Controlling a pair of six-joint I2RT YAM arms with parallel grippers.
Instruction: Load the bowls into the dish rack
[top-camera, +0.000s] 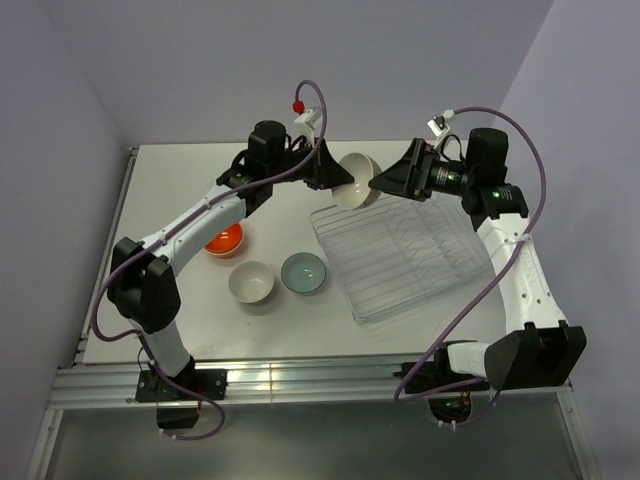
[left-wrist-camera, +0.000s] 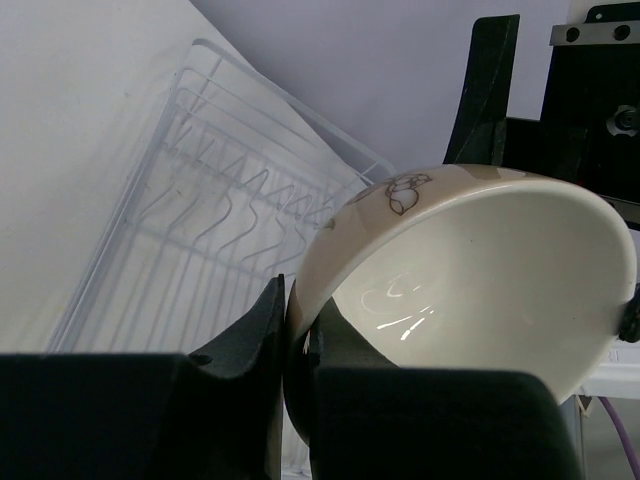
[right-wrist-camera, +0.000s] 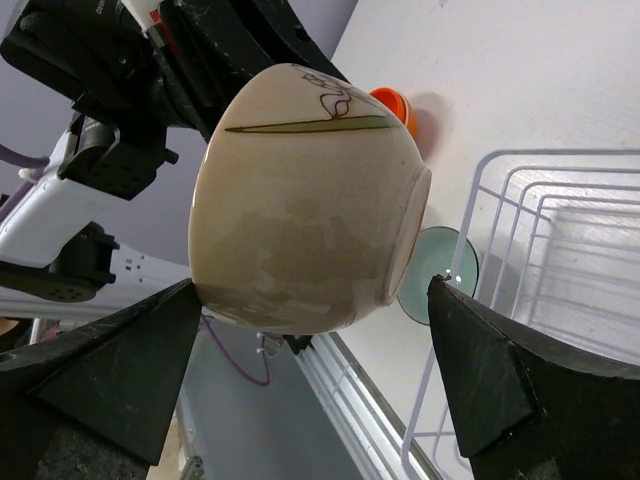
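My left gripper (top-camera: 335, 178) is shut on the rim of a cream bowl (top-camera: 357, 181) and holds it tilted in the air over the far left corner of the clear dish rack (top-camera: 400, 255). In the left wrist view the fingers (left-wrist-camera: 297, 330) pinch the bowl's wall (left-wrist-camera: 480, 270). My right gripper (top-camera: 385, 183) is open, and its fingers stand wide on either side of that bowl (right-wrist-camera: 300, 220). An orange-red bowl (top-camera: 224, 240), a cream bowl (top-camera: 251, 282) and a pale mint bowl (top-camera: 302, 273) sit on the table left of the rack.
The rack's wire dividers (left-wrist-camera: 210, 220) lie below the held bowl. The mint bowl (right-wrist-camera: 450, 250) and orange bowl (right-wrist-camera: 392, 103) show beside the rack's rim (right-wrist-camera: 483, 195). Purple cables loop above both wrists.
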